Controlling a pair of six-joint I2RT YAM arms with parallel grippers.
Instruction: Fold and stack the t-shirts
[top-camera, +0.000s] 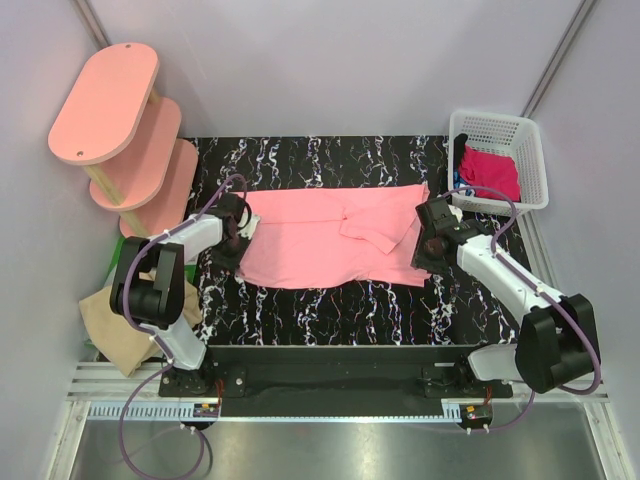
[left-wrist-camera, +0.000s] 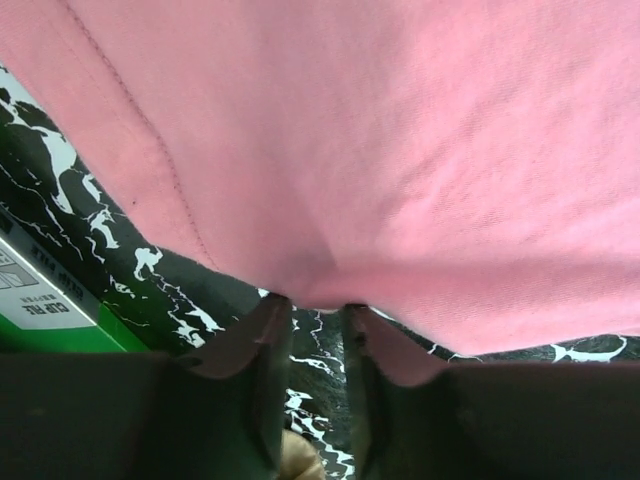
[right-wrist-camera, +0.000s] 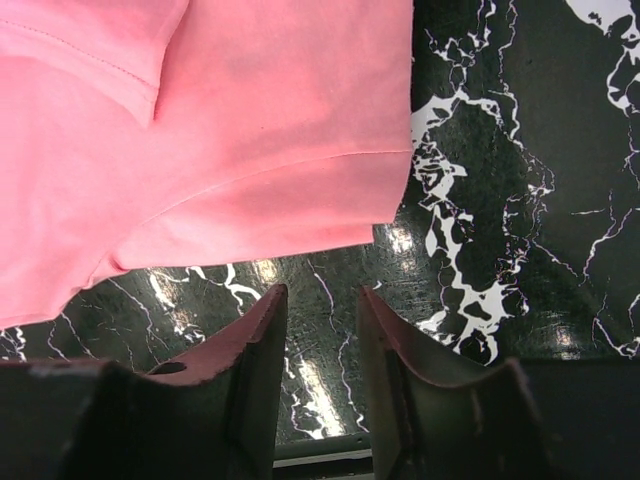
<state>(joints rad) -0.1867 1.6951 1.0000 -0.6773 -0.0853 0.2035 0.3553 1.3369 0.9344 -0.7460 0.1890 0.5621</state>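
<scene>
Since the salmon-pink t-shirt (top-camera: 330, 240) lies spread across the middle of the marbled table (top-camera: 330, 315), its 2 ends should lift together. The left gripper (left-wrist-camera: 318, 305) has its jaws narrow at the left hem; whether cloth is caught I cannot tell. The right gripper (right-wrist-camera: 322, 292) stands parted and empty, just short of the right edge, and should reach over it before pinching.

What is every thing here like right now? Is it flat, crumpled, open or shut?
Pink shirt: spread flat on the table, one part folded over.
Tan shirt: crumpled, off the table's left side.
Red shirt: bunched up in the basket.
Basket: upright, holding the red shirt.
Left gripper: narrow gap, tips at the pink shirt's edge; grip unclear.
Right gripper: open, holding nothing.
</scene>
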